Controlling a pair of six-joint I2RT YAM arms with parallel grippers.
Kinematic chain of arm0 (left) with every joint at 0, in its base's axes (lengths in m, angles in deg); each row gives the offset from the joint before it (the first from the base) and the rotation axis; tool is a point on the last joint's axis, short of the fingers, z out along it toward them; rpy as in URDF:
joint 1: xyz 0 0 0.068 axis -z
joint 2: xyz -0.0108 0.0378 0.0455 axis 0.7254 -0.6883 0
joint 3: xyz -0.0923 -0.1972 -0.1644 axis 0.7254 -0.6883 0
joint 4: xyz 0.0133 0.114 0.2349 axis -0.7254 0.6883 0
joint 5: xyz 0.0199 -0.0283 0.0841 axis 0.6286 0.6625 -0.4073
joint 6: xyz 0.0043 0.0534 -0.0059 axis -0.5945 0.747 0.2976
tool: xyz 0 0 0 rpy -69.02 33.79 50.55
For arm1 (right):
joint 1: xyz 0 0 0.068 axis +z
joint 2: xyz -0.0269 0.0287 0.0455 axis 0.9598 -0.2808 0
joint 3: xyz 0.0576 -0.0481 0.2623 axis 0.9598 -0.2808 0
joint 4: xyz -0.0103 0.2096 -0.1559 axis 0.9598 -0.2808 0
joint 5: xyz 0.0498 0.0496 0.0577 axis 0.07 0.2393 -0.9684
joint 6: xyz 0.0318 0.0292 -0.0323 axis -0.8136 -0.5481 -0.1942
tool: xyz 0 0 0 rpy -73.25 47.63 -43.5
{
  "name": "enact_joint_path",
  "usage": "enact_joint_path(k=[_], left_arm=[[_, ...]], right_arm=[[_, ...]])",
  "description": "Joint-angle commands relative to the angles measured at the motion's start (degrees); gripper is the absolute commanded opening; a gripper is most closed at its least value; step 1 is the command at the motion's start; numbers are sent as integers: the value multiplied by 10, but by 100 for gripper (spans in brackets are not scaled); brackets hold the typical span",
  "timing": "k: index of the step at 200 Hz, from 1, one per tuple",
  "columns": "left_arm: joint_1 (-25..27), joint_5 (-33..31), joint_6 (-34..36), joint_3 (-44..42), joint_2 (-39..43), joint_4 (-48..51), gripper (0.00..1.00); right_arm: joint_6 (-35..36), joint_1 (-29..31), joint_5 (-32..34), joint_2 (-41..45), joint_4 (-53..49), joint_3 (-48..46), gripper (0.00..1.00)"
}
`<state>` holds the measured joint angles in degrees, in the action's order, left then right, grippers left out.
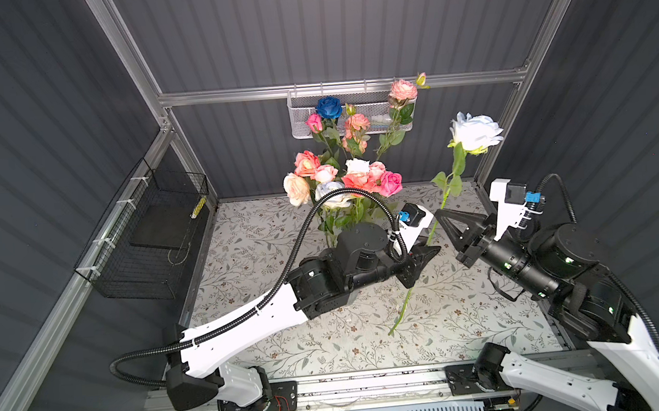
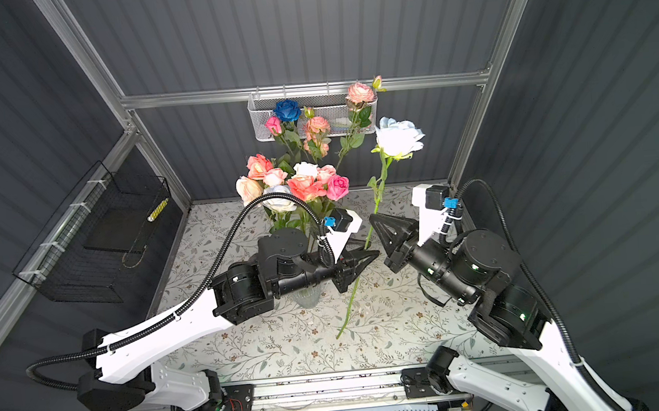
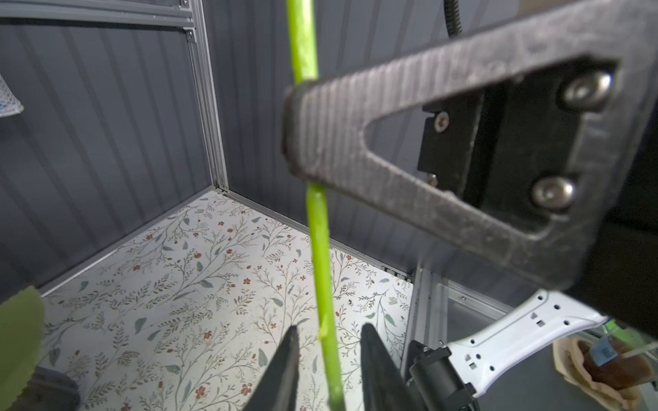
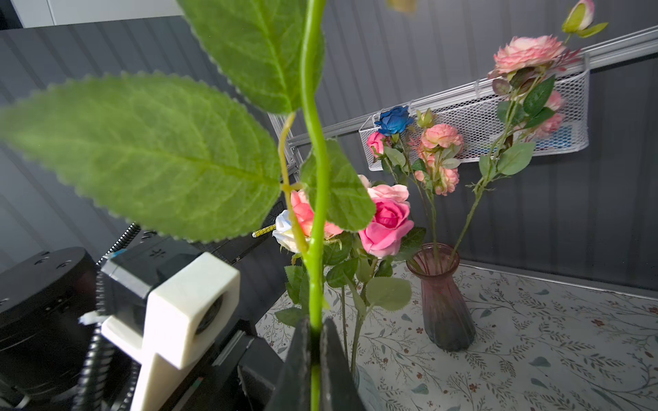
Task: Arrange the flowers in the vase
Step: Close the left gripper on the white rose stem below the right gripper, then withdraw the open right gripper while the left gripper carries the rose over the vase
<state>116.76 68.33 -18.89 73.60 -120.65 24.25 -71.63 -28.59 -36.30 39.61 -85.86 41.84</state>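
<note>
Grey ribbed walls (image 1: 347, 26) — floral-print tabletop (image 1: 467, 324) bearing vases (image 4: 441, 295) of flowers (image 1: 342, 178).

white rose (image 1: 475, 132), green stem (image 3: 320, 267), floral tabletop (image 1: 447, 317)

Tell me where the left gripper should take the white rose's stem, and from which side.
On the white rose, grip the bare stem below the right gripper, which clamps it just under the leaves: thin, straight, leafless there. Come from the robot's left, the left gripper crosswise, a finger on each side.
</note>
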Motion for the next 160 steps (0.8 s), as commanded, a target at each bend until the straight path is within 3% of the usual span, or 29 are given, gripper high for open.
enact_joint_path(k=[1,16,32,43,56,75,117,160], left_arm=[[3,-2,-6,18,4,-24,9],[3,-1,-8,10,10,-39,0],[3,-4,-11,7,13,-44,0],[3,-3,-12,6,12,-45,0],[3,-5,-14,7,13,-49,0],[3,-36,-10,8,19,-51,0],[3,-115,57,-2,74,-66,0],[3,-121,191,-70,155,-133,0]], right_arm=[[-7,3,-16,8,0,-4,2],[-7,3,-21,10,-6,-2,2],[-10,3,-22,16,-7,-7,5],[-12,3,-21,19,-6,-9,18],[-9,3,-27,23,-6,-9,44],[-9,3,-32,34,0,-14,56],[4,3,19,66,-11,-36,63],[18,3,72,92,-25,-66,67]])
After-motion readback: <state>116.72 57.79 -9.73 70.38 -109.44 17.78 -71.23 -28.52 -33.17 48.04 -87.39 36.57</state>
